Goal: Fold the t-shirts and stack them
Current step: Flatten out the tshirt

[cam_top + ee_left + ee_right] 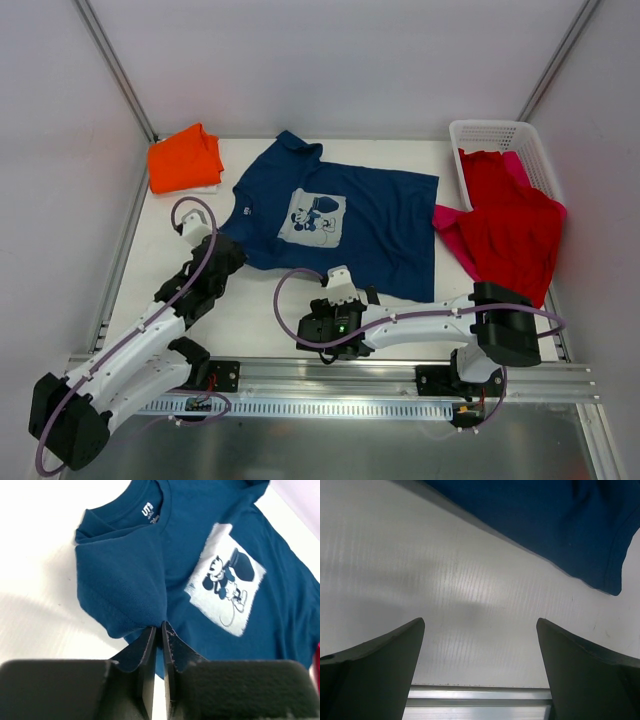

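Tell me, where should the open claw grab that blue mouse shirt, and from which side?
Probably the near hem corner of the navy shirt. It lies flat at the cloth's edge with bare table beside it, so the open right gripper can come low from the near side and pinch it. The left gripper pinches the sleeve at the other end.

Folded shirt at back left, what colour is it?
Orange shirt, clearest in the top external view.

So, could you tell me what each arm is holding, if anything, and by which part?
The left gripper pinches the navy t-shirt by the hem of its sleeve. The right gripper holds nothing; its jaws stand open.
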